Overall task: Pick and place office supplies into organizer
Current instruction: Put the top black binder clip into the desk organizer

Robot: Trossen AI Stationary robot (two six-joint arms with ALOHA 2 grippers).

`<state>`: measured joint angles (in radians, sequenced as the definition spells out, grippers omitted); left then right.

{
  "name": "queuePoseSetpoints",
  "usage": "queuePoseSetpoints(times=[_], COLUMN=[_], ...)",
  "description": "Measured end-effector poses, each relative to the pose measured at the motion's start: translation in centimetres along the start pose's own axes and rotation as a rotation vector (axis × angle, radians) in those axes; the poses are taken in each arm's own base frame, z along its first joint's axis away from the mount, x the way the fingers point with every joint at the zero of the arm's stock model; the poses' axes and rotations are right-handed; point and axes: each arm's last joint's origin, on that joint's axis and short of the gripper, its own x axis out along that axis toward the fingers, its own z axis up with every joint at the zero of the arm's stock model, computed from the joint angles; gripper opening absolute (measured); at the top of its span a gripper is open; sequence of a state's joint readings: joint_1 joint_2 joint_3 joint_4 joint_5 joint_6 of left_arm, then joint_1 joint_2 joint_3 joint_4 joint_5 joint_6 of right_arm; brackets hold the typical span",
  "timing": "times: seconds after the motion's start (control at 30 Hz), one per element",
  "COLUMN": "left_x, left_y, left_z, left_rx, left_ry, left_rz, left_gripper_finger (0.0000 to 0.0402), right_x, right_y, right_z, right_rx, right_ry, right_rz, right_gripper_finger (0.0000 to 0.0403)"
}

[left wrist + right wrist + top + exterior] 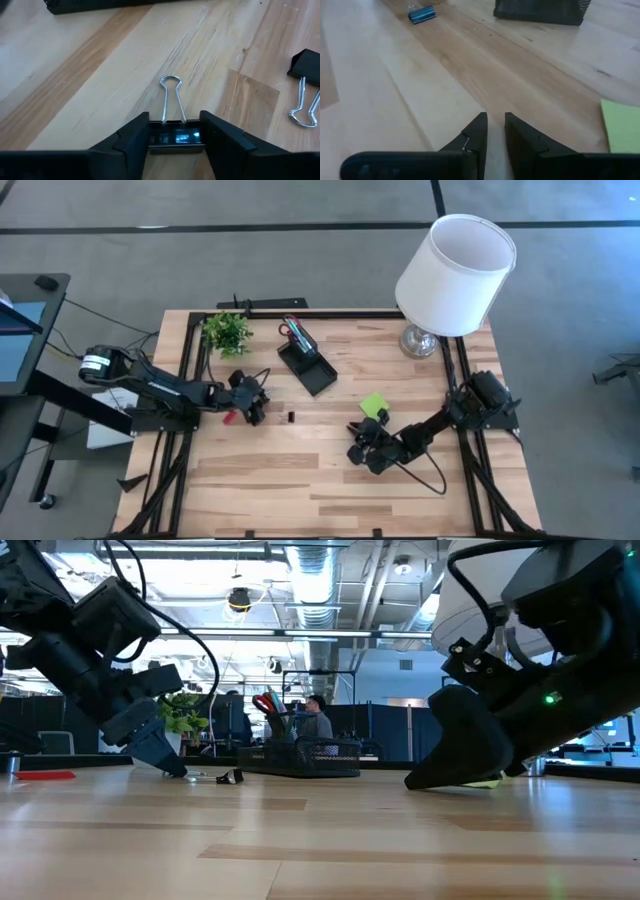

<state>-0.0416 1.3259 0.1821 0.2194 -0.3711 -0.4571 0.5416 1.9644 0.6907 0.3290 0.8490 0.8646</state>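
- The left end effector (175,137) is low over the pale wooden plank worktop (300,480), its two dark fingers (131,140) standing on either side of a small binder clip with silver wire handles (172,131); they look to be touching the clip's sides, but whether the clip is truly clamped cannot be told.
- A second black binder clip (305,75) lies on the wood near that one, apart from it.
- The black mesh desk organizer (306,360) sits behind the worktop's middle, with red-handled scissors (293,330) in its taller cup.
- The right end effector (492,132) rests low beside the lime-green sticky-note pad (622,125), its fingers a narrow gap apart and holding nothing.
- The second black binder clip (421,15) lies well apart from the right end effector.
- A green potted plant (227,332) and a white-shaded lamp (455,275) stand at the back edge.
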Motion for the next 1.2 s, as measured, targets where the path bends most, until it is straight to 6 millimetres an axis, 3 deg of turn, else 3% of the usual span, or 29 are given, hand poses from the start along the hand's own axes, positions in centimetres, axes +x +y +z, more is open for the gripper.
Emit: queuePoseSetpoints(times=[0.13, 0.37, 0.63, 0.9, 1.2], left_x=[0.0, 0.0, -0.3, -0.1, 0.6], left_y=[0.0, -0.4, -0.6, 1.7, 4.0], left_z=[0.1, 1.3, 6.4, 10.7, 10.8], left_rx=[-0.018, -0.088, -0.115, -0.125, -0.127], left_ry=[-0.02, -0.173, -0.366, -0.407, -0.271], left_rz=[0.001, 0.013, 0.094, 0.154, 0.136], left_gripper_finger=[0.0132, 0.0142, 0.0132, 0.0144, 0.014], right_x=[-0.3, -0.3, -0.3, 0.0, 0.0], right_y=[0.2, 0.2, 0.2, 0.0, 0.0], right_z=[-0.2, -0.2, -0.2, 0.0, 0.0], right_rx=[0.017, 0.021, 0.02, 0.019, -0.004], right_ry=[0.002, 0.003, -0.006, -0.011, -0.014], right_rz=[0.013, 0.016, 0.007, -0.007, -0.01], right_gripper_finger=[0.006, 0.006, 0.006, 0.006, 0.006])
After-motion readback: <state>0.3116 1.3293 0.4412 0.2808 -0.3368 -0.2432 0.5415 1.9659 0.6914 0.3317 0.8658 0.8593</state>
